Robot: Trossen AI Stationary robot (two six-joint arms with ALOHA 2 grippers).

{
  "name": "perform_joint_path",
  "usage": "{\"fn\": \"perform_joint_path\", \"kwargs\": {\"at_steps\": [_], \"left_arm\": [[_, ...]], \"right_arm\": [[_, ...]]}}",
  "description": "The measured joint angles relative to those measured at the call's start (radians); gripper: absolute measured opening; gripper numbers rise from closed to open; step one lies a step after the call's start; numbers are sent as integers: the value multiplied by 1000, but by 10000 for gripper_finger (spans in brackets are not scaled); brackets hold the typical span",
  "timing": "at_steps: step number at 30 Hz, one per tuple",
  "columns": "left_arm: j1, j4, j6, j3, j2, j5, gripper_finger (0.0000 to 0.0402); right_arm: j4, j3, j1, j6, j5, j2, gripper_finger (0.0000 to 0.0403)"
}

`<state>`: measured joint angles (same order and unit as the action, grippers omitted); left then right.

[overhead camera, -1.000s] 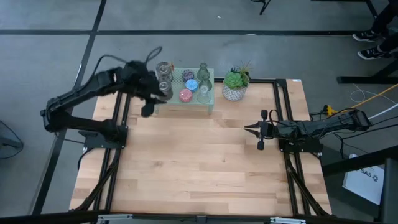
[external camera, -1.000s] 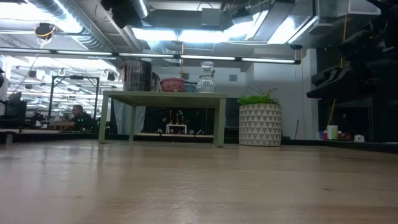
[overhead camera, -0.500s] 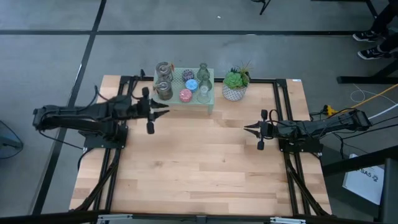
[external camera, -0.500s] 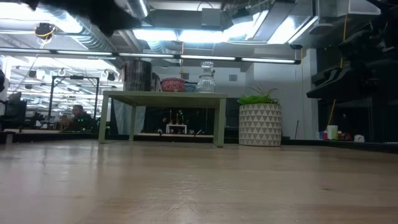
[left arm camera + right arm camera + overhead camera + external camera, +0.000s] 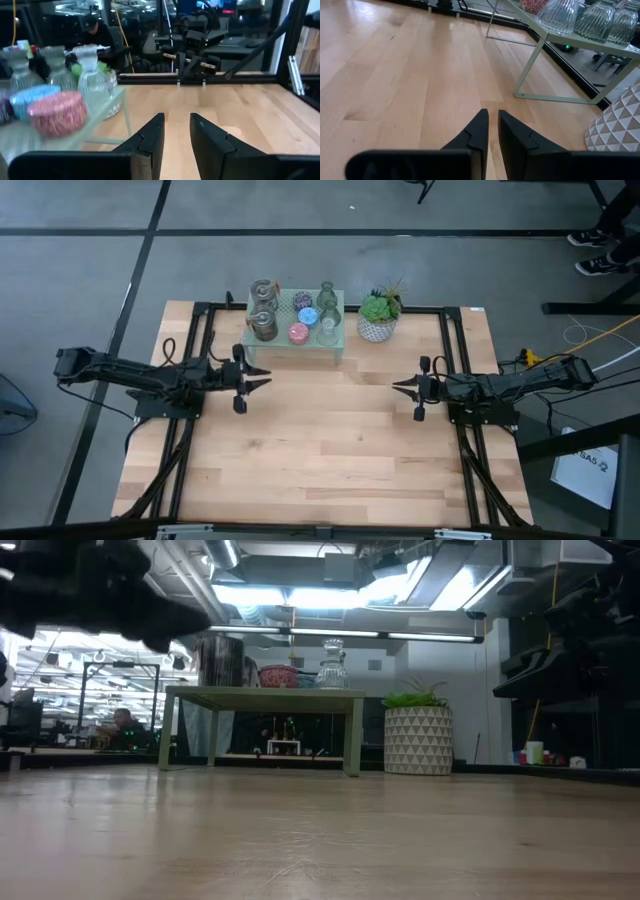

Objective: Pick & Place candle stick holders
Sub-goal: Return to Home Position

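Note:
Several candle stick holders stand on top of the mint-green mesh stand [image 5: 297, 322] at the table's far side: a silver one [image 5: 263, 288], a dark glass one [image 5: 264, 325], purple [image 5: 303, 301], blue [image 5: 308, 316], pink [image 5: 298, 333] and clear glass [image 5: 327, 330]. My left gripper [image 5: 264, 380] hovers well above the table just in front of the stand's left end, its fingers [image 5: 152, 136] a narrow gap apart and empty. The pink holder [image 5: 56, 112] and a clear glass one [image 5: 95, 82] show beside it in the left wrist view. My right gripper [image 5: 397, 387] waits at mid-table on the right, shut and empty [image 5: 492, 131].
A green plant in a white patterned pot [image 5: 379, 316] stands to the right of the stand, also in the low view [image 5: 418, 740]. Bare wooden table [image 5: 320, 450] stretches between the two grippers and toward the near edge. Black frame rails [image 5: 195, 330] run along both sides.
My left gripper has drawn back from the left end of the stand toward the table's near edge and come down somewhat, still well above the table, its arm now stretched flat. The holders have stayed on the stand.

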<state>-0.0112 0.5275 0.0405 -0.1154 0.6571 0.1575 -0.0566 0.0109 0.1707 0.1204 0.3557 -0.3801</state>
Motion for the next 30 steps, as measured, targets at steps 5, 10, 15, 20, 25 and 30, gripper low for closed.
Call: {"fn": "perform_joint_path", "kwargs": {"at_steps": [5,10,15,20,25,30], "left_arm": [[-1,102,-53,95,-13,74,86],[-1,94,-64,106,-60,110,86],[-1,19,-39,106,-163,117,86],[-2,-135,-38,106,-322,122,86],[-2,-287,-29,106,-499,133,86],[-2,-444,-16,107,-657,133,86]], "right_arm": [[0,0,0,0,0,0,44],[0,0,0,0,0,0,44],[0,0,0,0,0,0,44],[0,0,0,0,0,0,44],[0,0,0,0,0,0,43],[0,0,0,0,0,0,43]]}}
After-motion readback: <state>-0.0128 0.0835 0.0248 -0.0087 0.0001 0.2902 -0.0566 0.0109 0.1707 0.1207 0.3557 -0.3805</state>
